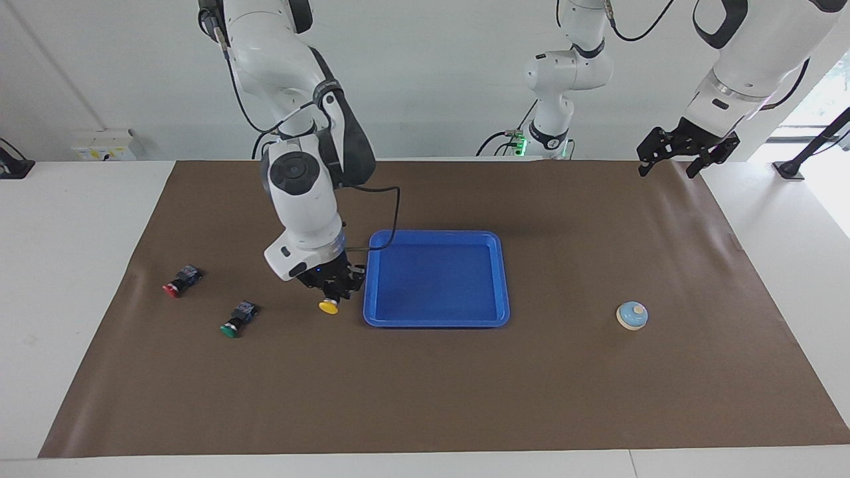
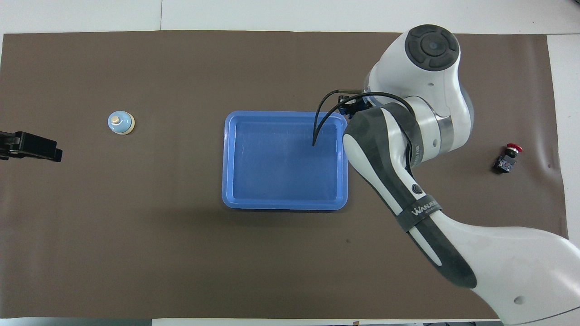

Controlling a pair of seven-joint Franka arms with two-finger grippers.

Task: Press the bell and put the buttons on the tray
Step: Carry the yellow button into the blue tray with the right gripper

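My right gripper (image 1: 330, 295) is shut on the yellow button (image 1: 328, 307) and holds it up off the mat, cap down, just beside the blue tray (image 1: 438, 279) (image 2: 272, 158) on the side toward the right arm's end. In the overhead view the arm hides that gripper and the button. The green button (image 1: 232, 326) and the red button (image 1: 174, 287) (image 2: 507, 158) lie on the mat toward the right arm's end. The bell (image 1: 631, 315) (image 2: 121, 123) stands toward the left arm's end. My left gripper (image 1: 667, 169) (image 2: 41, 149) waits open in the air over the mat's edge.
A brown mat (image 1: 425, 398) covers the table. A black cable (image 2: 319, 124) from the right wrist loops over the tray's corner. A third white arm (image 1: 561, 73) stands at the robots' end.
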